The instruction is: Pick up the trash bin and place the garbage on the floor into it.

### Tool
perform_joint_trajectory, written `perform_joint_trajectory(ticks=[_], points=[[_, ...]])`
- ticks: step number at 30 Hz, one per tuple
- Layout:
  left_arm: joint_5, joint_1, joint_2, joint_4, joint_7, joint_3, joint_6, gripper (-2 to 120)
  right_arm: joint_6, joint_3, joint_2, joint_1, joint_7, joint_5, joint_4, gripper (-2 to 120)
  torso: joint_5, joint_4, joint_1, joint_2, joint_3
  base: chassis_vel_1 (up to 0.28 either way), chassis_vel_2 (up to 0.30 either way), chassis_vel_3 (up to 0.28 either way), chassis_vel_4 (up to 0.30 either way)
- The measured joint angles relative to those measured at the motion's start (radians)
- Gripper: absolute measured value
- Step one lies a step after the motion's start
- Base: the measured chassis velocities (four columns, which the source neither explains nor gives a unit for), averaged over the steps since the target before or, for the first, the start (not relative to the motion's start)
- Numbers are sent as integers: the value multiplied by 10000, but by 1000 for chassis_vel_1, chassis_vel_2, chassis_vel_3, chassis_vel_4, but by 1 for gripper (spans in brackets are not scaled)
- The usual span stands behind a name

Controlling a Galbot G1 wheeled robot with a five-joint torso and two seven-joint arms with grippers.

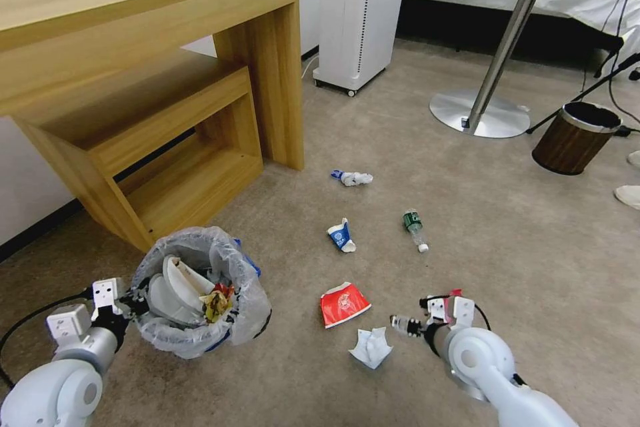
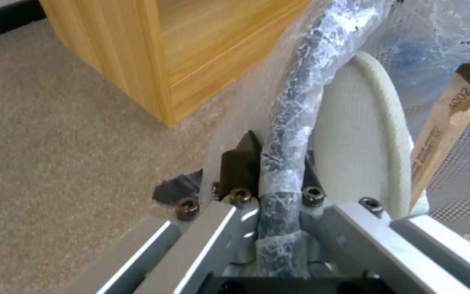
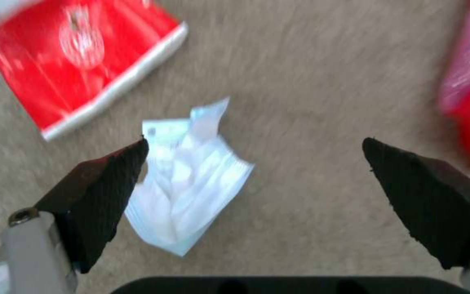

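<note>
1. Left tool (image 1: 133, 300) is clamped on the rim of the trash bin (image 1: 200, 293), at abt 7 o'clock in the head view. The left wrist view shows the black pads (image 2: 240, 163) pinching the bag-wrapped rim (image 2: 295, 106).
2. Bin has a translucent bag liner w/ blue edge showing; inside are white slippers (image 1: 177, 283) and crumpled litter (image 1: 217, 303).
3. Right tool (image 3: 254, 181), at abt 5 o'clock in the head view, is spread wide over the carpet, holding nothing.
4. White-blue wrapper (image 3: 186, 183) lies between the right tool's tips, nearer one tip; cannot tell if touching.
5. Red-white carton (image 1: 343, 303) lies flat just beside the wrapper, twd the bin.
6. Farther out, abt 12 o'clock: blue-white wrapper (image 1: 341, 235), green-label bottle (image 1: 415, 229), crumpled white wrapper (image 1: 353, 178).
7. Brown wood-grain bin (image 1: 575, 137) stands at abt 2 o'clock, well apart.
</note>
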Motion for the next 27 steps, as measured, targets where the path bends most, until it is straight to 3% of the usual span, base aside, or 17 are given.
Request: perform_joint_trajectory(ticks=[15,24,27], points=[[6,-39,-139,58,-29,12,3,0,204,-1482,1104,1436,-215,-733,-2339,99,-2,1,1,0,0,0,0,0,0],[6,-24,-145,52,-40,-20,-1,0,351,-1813,1357,1647,-412,-1107,-2926,94,-2,1,0,0,0,0,0,0,0],[2,-9,-153,3,-44,-33,-39,0,480,-1940,1365,1656,-567,-1379,-3150,76,-2,0,1,0,0,0,0,0,0]])
